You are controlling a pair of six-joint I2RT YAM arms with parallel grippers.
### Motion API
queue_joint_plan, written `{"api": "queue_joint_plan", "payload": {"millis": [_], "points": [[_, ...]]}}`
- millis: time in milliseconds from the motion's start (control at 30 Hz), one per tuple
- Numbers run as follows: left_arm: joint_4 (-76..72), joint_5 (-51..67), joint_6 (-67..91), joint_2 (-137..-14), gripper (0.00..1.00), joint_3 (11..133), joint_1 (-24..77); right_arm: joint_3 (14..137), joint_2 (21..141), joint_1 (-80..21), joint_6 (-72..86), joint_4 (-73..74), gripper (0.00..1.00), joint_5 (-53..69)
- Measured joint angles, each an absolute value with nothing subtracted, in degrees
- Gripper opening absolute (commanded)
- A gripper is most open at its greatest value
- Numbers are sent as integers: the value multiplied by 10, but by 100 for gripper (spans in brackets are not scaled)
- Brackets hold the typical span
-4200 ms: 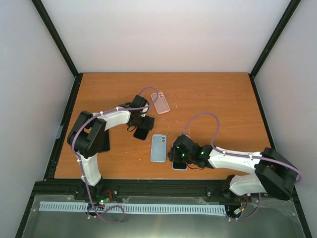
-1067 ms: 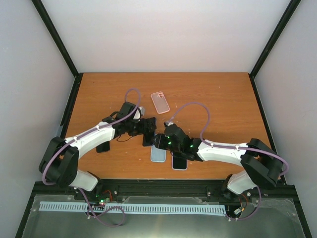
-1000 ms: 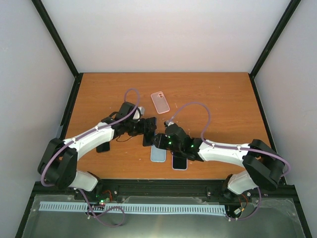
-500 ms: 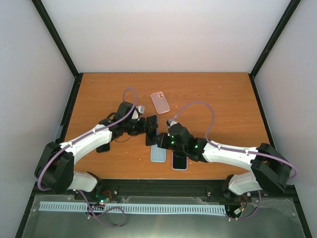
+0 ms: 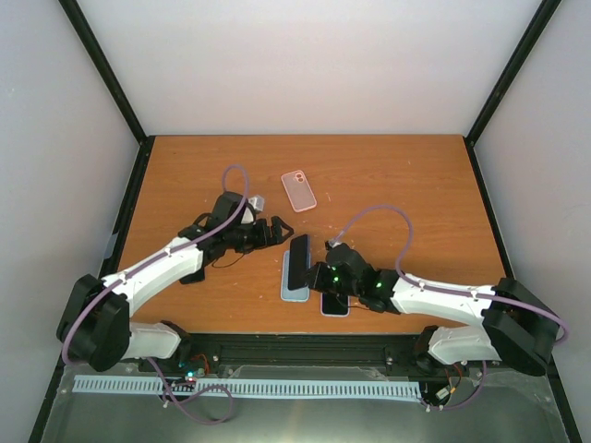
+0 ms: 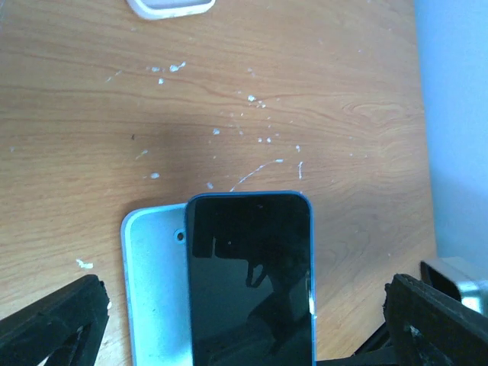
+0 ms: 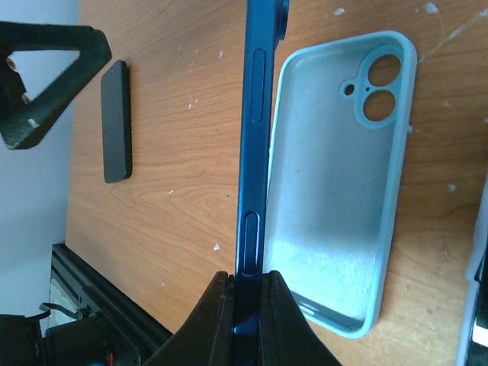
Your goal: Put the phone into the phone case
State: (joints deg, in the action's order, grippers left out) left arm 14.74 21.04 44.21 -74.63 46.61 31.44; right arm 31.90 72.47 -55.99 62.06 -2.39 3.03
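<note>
The dark blue phone [image 5: 298, 259] is held up in the air, tilted over the light blue phone case [image 5: 295, 290], which lies hollow side up on the table. My right gripper [image 5: 317, 275] is shut on the phone's lower end. In the right wrist view the phone [image 7: 255, 145] runs edge-on from between the fingers [image 7: 218, 320], beside the case [image 7: 335, 183]. My left gripper [image 5: 274, 232] is open, just left of the phone and apart from it. The left wrist view faces the phone's dark screen [image 6: 250, 274], with the case [image 6: 152, 290] behind it.
A pink case [image 5: 297, 190] lies at the back of the wooden table [image 5: 416, 175]. A black phone [image 5: 191, 274] lies under the left arm. Another phone [image 5: 334, 304] lies by the right gripper, right of the blue case. Black frame rails border the table.
The left gripper has opened, let go of the blue phone and drawn back to the left. The right gripper has shut on the phone and holds it alone over the case.
</note>
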Motion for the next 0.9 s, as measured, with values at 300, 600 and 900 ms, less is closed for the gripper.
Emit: {"api": "queue_joint_plan", "payload": {"millis": [300, 600, 900], "points": [[119, 218, 442, -753, 88, 401, 312, 298, 700, -560, 651, -15, 3, 44], [54, 250, 445, -782, 73, 352, 312, 297, 752, -560, 661, -28, 3, 67], [7, 269, 444, -831, 67, 329, 312, 301, 778, -553, 663, -48, 3, 75]]}}
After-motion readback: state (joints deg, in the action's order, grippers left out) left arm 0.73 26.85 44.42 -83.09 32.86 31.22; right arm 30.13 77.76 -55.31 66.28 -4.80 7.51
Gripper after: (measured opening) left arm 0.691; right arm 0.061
